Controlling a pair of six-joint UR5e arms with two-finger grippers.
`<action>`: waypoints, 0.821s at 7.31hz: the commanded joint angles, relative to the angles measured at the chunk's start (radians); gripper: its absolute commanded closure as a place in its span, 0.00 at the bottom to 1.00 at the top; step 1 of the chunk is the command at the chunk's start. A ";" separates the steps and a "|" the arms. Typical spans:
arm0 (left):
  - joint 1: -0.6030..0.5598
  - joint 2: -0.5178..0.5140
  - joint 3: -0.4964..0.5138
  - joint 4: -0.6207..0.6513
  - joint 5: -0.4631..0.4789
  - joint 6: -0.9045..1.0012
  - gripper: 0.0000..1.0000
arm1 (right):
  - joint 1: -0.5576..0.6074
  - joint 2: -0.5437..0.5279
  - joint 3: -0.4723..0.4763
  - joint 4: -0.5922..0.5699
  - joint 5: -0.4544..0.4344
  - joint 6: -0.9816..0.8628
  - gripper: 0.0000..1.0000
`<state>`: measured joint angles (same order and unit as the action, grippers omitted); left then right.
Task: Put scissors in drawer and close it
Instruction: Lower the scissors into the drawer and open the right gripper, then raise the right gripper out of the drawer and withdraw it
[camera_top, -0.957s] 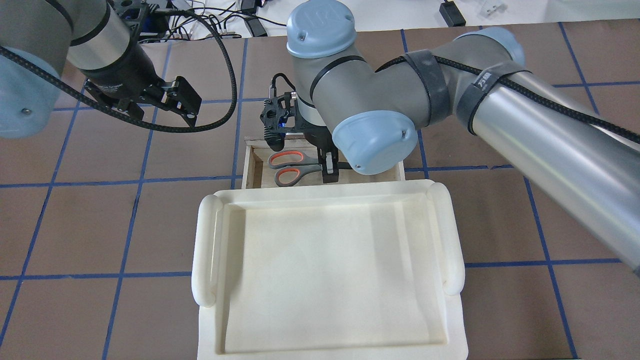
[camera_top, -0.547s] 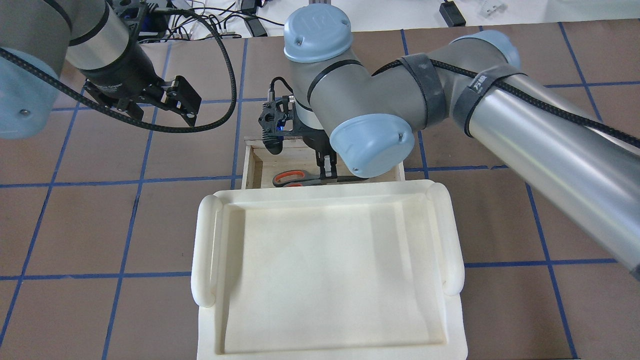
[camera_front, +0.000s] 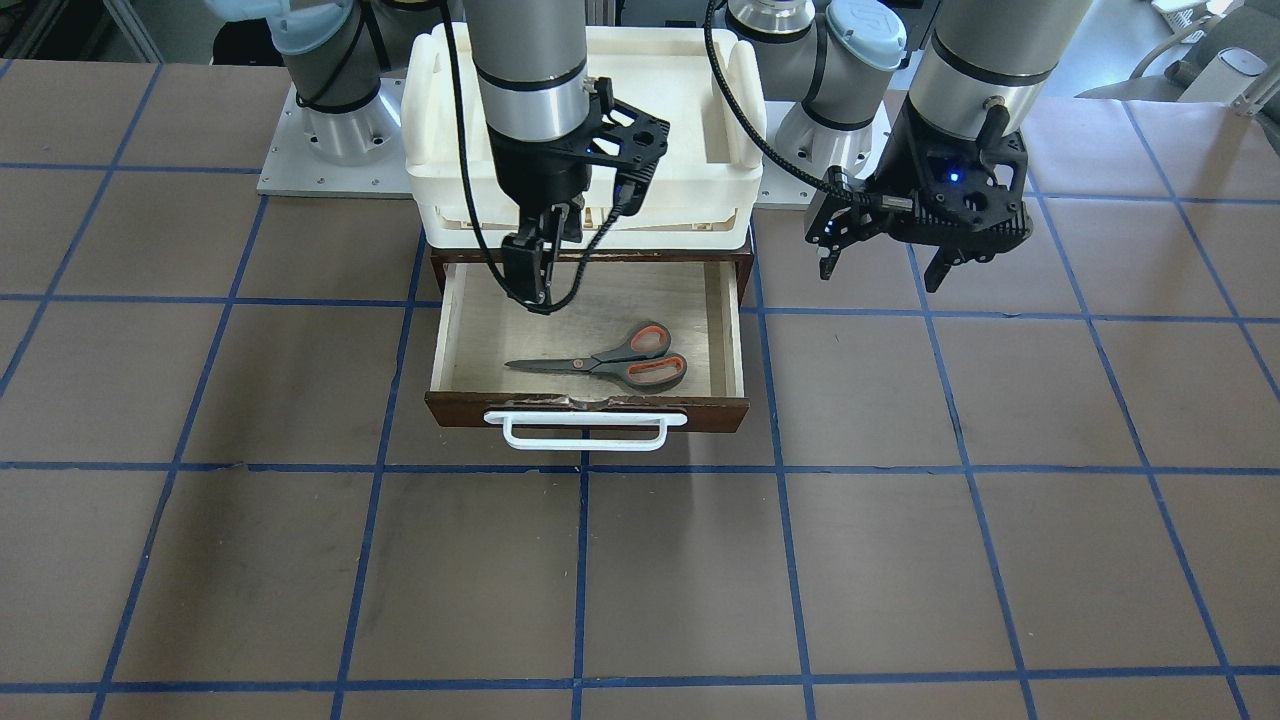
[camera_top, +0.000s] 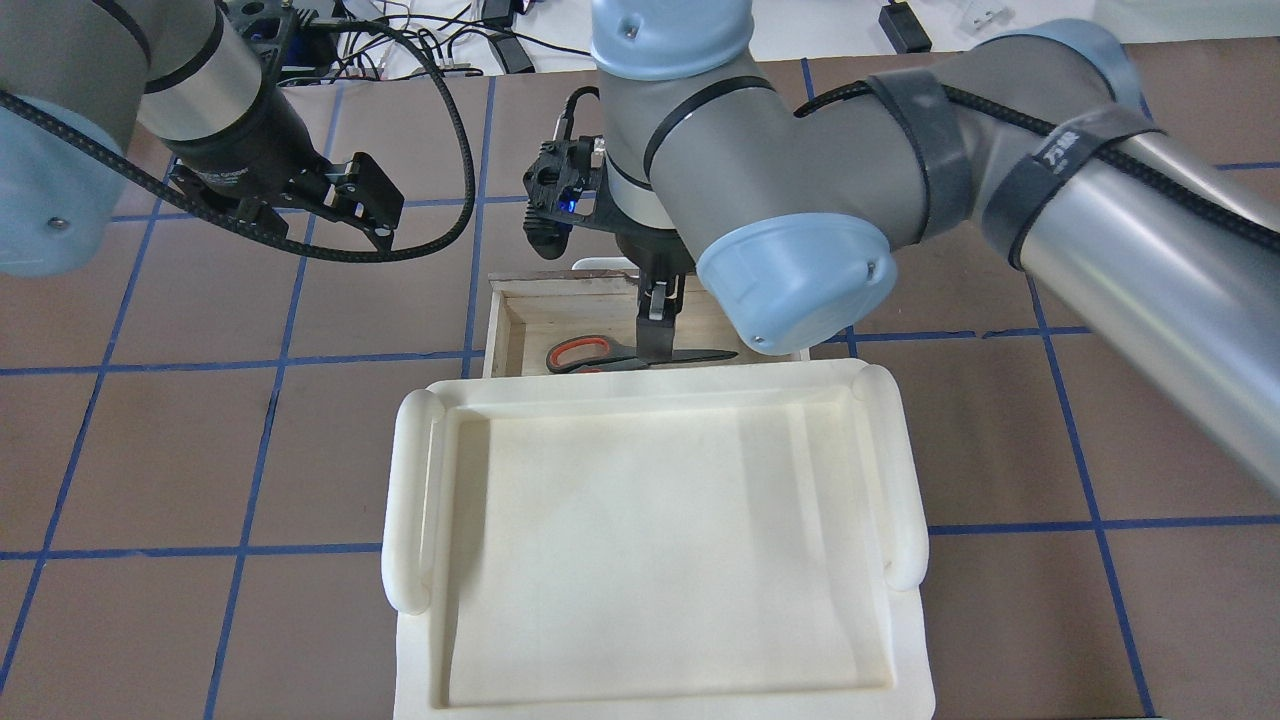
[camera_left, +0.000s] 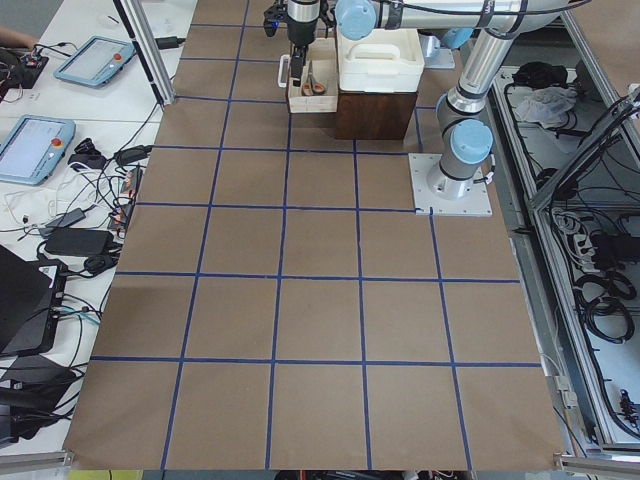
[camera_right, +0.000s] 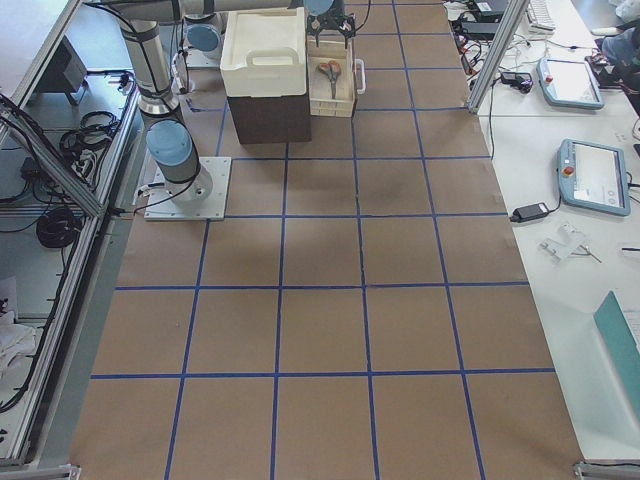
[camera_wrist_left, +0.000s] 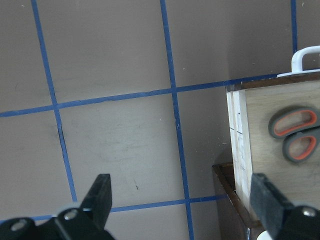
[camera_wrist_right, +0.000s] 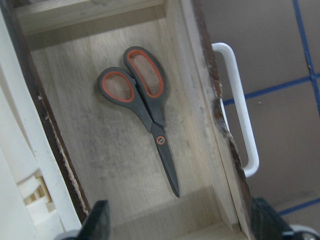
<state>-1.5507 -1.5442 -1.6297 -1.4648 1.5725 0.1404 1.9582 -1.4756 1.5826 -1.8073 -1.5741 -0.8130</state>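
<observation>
- My right end effector (camera_front: 532, 275) has let go. Half a second ago it was low over the blades of the scissors (camera_front: 608, 362); now it has lifted, fingers spread wide and empty, above the far part of the drawer (camera_front: 590, 408).
- The scissors lie flat on the drawer floor, close to its front wall.
- My left end effector (camera_front: 884, 268) hangs wide and empty over the surface (camera_front: 300, 560), beside the drawer.
- Placing looks done. The drawer is open, so I judge that pushing on the front, at the white bar handle (camera_front: 585, 433), comes next.
</observation>
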 joint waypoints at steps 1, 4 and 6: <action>-0.002 -0.002 -0.001 -0.003 0.010 -0.002 0.00 | -0.083 -0.104 0.000 0.076 -0.027 0.379 0.00; -0.008 -0.016 -0.002 0.000 -0.003 -0.005 0.00 | -0.134 -0.176 0.000 0.086 -0.034 0.660 0.00; -0.008 -0.013 -0.004 -0.005 -0.003 -0.005 0.00 | -0.163 -0.178 0.004 0.086 -0.035 0.740 0.00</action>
<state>-1.5583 -1.5519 -1.6332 -1.4702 1.5707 0.1358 1.8153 -1.6490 1.5840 -1.7224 -1.6083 -0.1403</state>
